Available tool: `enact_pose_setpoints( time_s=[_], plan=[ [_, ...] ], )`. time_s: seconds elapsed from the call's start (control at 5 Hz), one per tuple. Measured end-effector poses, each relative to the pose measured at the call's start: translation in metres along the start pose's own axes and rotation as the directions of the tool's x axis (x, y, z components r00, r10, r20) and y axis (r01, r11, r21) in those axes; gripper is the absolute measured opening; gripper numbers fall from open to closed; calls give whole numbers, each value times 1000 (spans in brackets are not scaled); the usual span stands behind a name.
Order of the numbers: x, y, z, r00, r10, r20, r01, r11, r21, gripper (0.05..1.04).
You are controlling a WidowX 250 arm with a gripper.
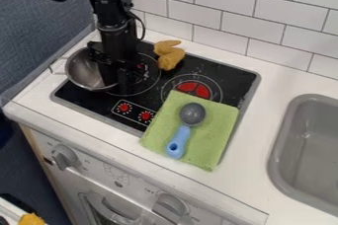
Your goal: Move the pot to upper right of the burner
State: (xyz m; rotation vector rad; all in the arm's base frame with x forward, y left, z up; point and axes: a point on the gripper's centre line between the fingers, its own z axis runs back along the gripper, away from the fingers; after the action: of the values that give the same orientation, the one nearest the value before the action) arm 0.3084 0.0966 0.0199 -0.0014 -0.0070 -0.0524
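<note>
Here's the black robot gripper, right up against the near-right side of the round silver metal pot, which sits just to the gripper's left, over the left edge of the black glass cooktop. How wide it's set, and whether it has the pot's wall, I can't tell. The step looks like getting a sure grip on that wall, then carrying.

So what does this want? A pinch deep enough that the pot can't swing, because this hold is off to one side and the far side will likely sag. Lift straight up first, then head up and right from the gripper. And watch the mustard-yellow drumstick-like toy! It's just up and right of the gripper, on the likely path, so go over it or round it, and lower gently, level, before letting go.

Containers now: inside the pot, what I can see is bare shiny metal; the gripper hides the rest. Well off to the gripper's right there's the grey sink, smooth grey inside as far as it shows.
</note>
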Motion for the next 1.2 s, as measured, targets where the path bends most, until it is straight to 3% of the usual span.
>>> enact_pose_setpoints(
  time_s=[0.2,0.4,0.6,0.8,1.0,1.2],
  plan=[
    [0,-2,34,996,18,85,-22,999,41,156],
    [-2,-13,74,987,42,158,-53,996,70,58],
    [8,-42,97,979,-8,205,-4,998,58,67],
    [15,-59,99,983,-20,184,11,999,48,202],
    [9,-48,65,995,-37,95,31,997,67,450],
    [-3,-24,46,999,16,32,-18,997,81,767]
  ],
)
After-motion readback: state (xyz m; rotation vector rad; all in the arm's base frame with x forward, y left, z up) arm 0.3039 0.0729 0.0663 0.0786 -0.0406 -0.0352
